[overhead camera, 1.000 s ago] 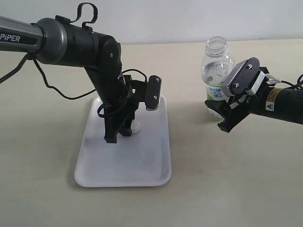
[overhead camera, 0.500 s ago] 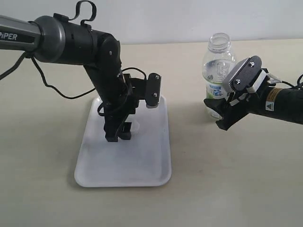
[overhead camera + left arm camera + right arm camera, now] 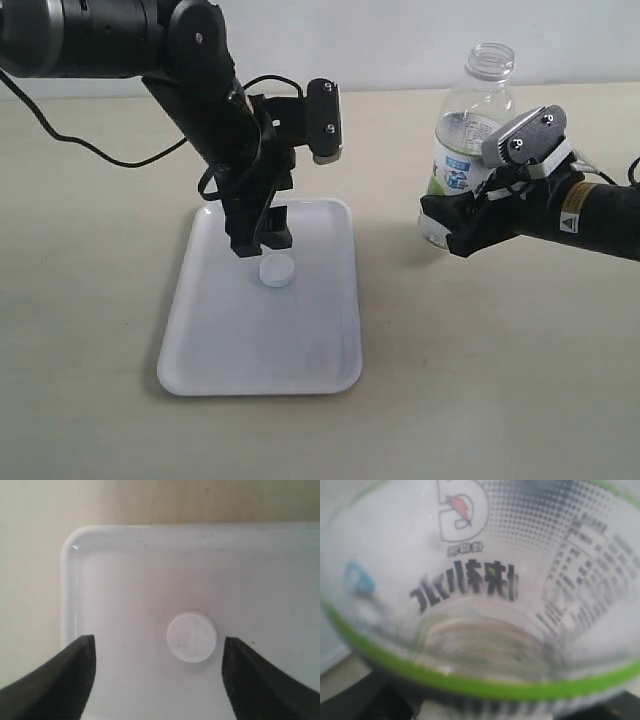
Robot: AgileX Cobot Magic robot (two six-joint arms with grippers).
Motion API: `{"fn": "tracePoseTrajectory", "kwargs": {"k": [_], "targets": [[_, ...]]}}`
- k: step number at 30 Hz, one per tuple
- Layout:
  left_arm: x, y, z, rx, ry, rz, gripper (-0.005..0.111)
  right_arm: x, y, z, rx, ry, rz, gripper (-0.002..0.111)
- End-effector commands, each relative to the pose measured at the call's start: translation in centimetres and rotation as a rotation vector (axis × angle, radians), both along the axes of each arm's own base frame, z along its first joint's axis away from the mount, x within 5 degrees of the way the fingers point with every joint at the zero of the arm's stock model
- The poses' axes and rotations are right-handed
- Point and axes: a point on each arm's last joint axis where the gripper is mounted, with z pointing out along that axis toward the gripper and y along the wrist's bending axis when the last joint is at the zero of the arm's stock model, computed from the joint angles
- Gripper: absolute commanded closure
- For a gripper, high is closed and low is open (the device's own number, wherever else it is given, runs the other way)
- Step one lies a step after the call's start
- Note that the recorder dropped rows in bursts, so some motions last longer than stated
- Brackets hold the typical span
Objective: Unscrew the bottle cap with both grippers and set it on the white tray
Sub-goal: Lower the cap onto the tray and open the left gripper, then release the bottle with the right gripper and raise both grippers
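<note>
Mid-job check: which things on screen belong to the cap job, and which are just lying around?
Job:
- bottle cap, lying on the white tray
- bottle, neck open, held in the right gripper
- left gripper, open above the cap

Lying about:
- black cable trailing over the table

bottle cap [image 3: 277, 271]: small, round, white, lying flat on the white tray [image 3: 250, 350], in its far half. left gripper [image 3: 259, 243] hangs just above the cap, jaws spread, clear of it. bottle [image 3: 468, 140]: clear, uncapped, tilted, labelled lower body clamped in the right gripper [image 3: 452, 228].
</note>
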Motion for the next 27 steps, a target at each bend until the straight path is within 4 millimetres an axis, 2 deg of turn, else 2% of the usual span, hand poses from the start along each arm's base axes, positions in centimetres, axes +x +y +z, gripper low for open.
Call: {"fn": "tracePoseTrajectory", "kwargs": {"k": [1, 10, 13, 18, 20, 27], "targets": [[-0.17, -0.08, 0.87, -0.038, -0.002, 0.025, 0.038, -0.07, 0.31, -0.11, 0.028, -0.027, 0.047, 0.108], [-0.12, -0.23, 1.11, -0.063, -0.009, 0.039, 0.038, -0.08, 0.37, -0.74, -0.007, -0.051, 0.077, 0.106], [-0.11, -0.23, 1.12, -0.064, -0.011, 0.039, 0.038, -0.08, 0.38, -0.73, -0.005, -0.052, 0.077, 0.09], [0.0, -0.29, 1.16, -0.072, -0.023, 0.042, 0.038, -0.05, 0.36, -0.7, -0.002, -0.054, 0.072, 0.045], [0.0, -0.29, 1.16, -0.072, -0.023, 0.042, 0.038, -0.01, 0.39, -0.6, 0.01, -0.061, 0.069, 0.036], [0.0, -0.29, 1.16, -0.072, -0.023, 0.042, 0.038, 0.06, 0.43, -0.28, 0.025, -0.082, 0.067, 0.032]]}}
